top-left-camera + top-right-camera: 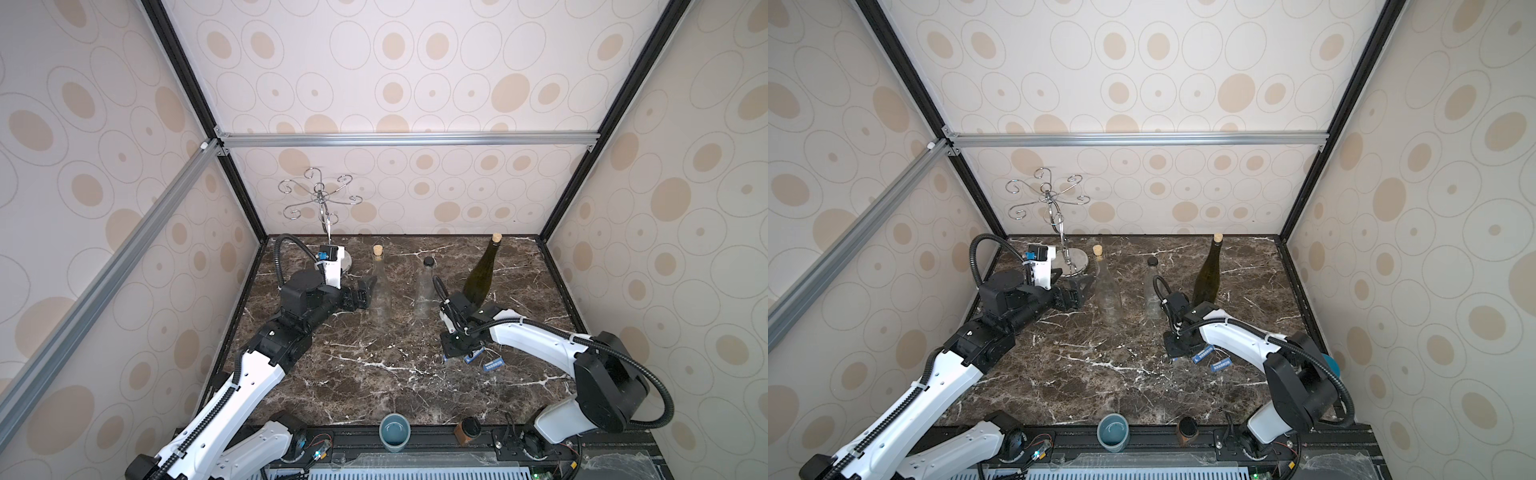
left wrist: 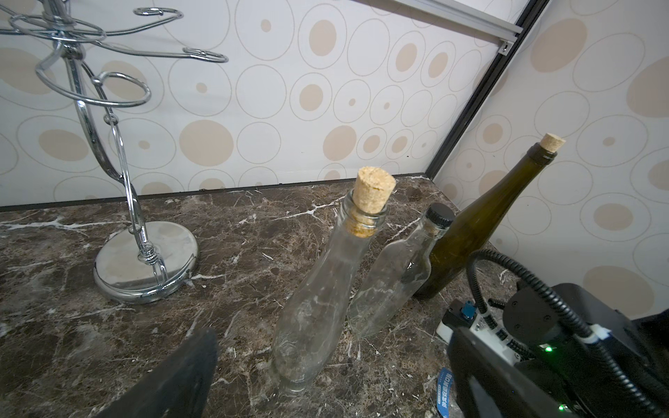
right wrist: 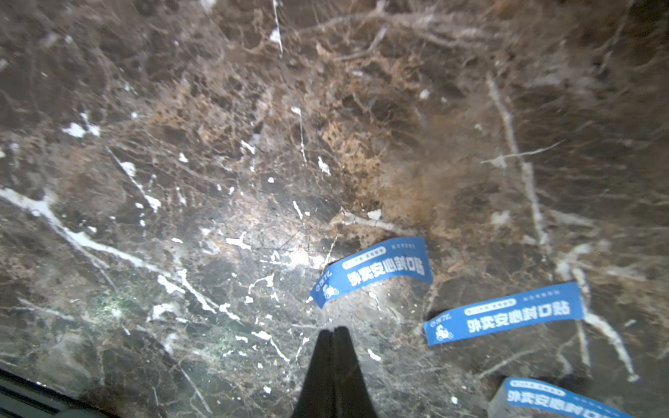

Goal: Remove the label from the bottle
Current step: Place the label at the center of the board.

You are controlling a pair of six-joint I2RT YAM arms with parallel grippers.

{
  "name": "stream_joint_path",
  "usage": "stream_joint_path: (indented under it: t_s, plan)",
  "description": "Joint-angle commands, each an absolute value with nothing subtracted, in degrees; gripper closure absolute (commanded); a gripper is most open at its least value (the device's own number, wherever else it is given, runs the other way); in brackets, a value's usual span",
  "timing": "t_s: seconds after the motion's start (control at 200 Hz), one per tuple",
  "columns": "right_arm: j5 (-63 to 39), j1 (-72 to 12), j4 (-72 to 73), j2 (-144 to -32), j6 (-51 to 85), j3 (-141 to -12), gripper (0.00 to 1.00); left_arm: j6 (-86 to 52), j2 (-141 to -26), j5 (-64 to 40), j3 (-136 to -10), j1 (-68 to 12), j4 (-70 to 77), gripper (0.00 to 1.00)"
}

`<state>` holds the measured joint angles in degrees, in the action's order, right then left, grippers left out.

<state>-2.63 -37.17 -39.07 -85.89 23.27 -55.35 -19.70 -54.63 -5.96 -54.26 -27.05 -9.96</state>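
— While the right claw (image 3: 333, 331) hangs closed and empty, tips pointing down at the brown marble desk (image 1: 374, 374), which step is shown?

— Label removal, judged nearly complete. One blue printed paper label (image 3: 373, 269) lies on the desk near the claw tips. A second label (image 3: 503, 313) lies beside it, and a third label (image 3: 554, 398) is partly cut off from view. All sit toward the desk's right edge, about midway between its near and far edges.

— And the bottles?

— Three stand in a row toward the far edge: a clear glass bottle with a cork stopper (image 1: 380, 291), a clear bottle with a black cap (image 1: 424, 291) and a dark green wine bottle with a cork (image 1: 482, 274), the last nearest the far right corner. No label shows on any visible side. The left claw (image 1: 369, 293), jaws wide apart, sits just beside the corked clear bottle without gripping it.

— Next move?

— Probably a check of the hidden bottle sides. If these are bare, both arms need only withdraw without knocking the row.
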Motion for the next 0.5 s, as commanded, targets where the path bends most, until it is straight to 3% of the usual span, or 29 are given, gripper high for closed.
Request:
stream_joint_path:
  t_s: [0.0,0.495]
  plan:
    - [-0.12,-36.92,-43.31,-82.67,22.36,-57.38,1.00,-19.60,-54.07,-5.63,-56.46,-26.74,-9.89,0.00]
    - [1.05,-32.71,-47.82,-72.69,21.23,-59.44,0.88,-16.91,-53.89,-2.19,-59.10,-26.72,-12.45,0.00]
